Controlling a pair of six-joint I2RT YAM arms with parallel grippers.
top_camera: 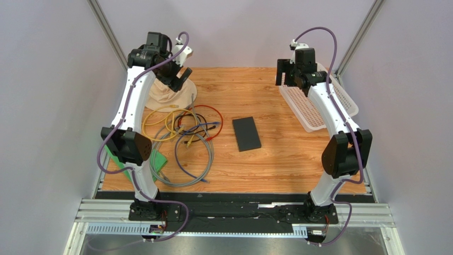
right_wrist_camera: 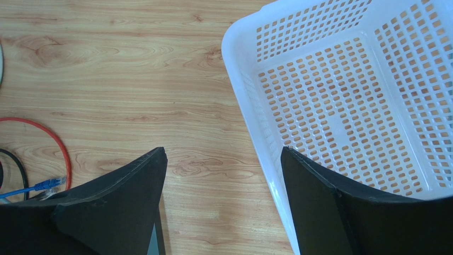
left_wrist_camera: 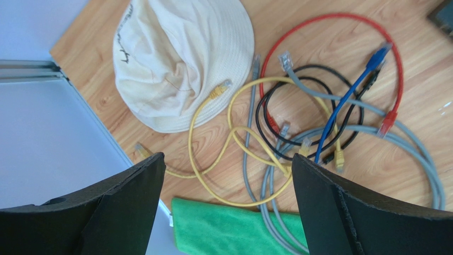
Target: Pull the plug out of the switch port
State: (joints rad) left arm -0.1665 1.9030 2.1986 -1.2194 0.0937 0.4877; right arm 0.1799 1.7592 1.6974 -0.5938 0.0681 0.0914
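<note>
The switch [top_camera: 246,133] is a flat matte black box lying in the middle of the wooden table; only its corner [left_wrist_camera: 444,16] shows in the left wrist view. No cable is visibly plugged into it from above. A loose tangle of network cables [top_camera: 181,133] lies to its left, with the blue plug [left_wrist_camera: 378,54] and the red cable [left_wrist_camera: 391,118] nearest to it. My left gripper [top_camera: 179,81] [left_wrist_camera: 227,159] is open and empty, held high over the cables and hat. My right gripper [top_camera: 287,79] [right_wrist_camera: 223,154] is open and empty, high above the basket's left rim.
A cream bucket hat [top_camera: 170,95] [left_wrist_camera: 181,58] lies at the back left. A green cloth [top_camera: 154,159] [left_wrist_camera: 228,228] lies at the left edge. A white perforated basket [top_camera: 319,103] [right_wrist_camera: 250,79] stands at the back right. Grey walls close in both sides.
</note>
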